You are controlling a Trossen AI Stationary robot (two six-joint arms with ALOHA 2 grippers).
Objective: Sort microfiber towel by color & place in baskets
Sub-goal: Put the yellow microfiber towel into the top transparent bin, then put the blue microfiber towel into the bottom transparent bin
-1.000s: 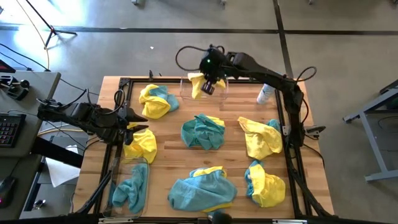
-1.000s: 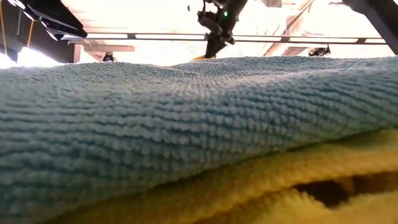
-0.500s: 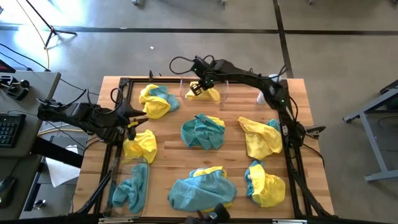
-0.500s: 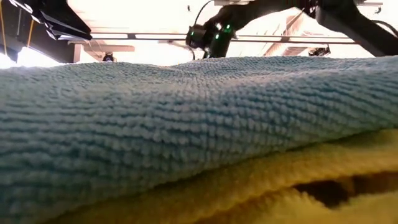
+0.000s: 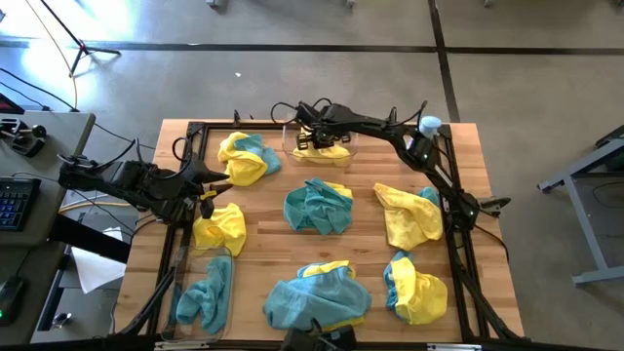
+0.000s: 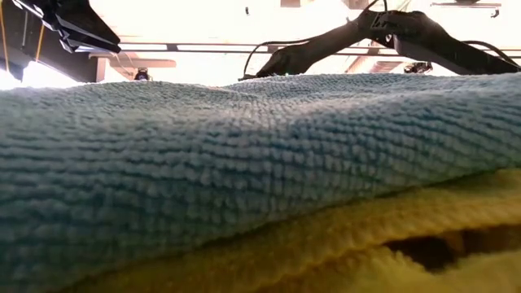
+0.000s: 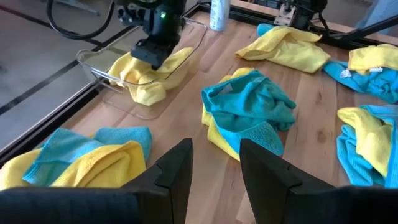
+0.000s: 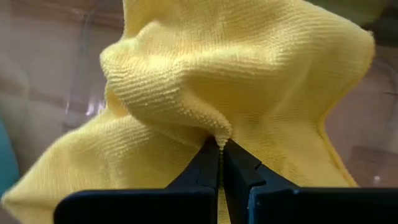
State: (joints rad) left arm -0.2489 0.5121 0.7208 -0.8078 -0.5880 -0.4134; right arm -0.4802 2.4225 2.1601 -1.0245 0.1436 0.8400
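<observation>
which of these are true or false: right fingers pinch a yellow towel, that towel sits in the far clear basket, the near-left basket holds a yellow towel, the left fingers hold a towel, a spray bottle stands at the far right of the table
1. The right gripper has its fingers shut on a yellow towel. True.
2. That towel lies in the far basket. True.
3. The near-left basket holds a yellow towel. False: it holds a teal towel.
4. The left gripper holds a towel. False: its fingers stand apart with nothing between them.
5. A spray bottle stands at the table's far right. True.
</observation>
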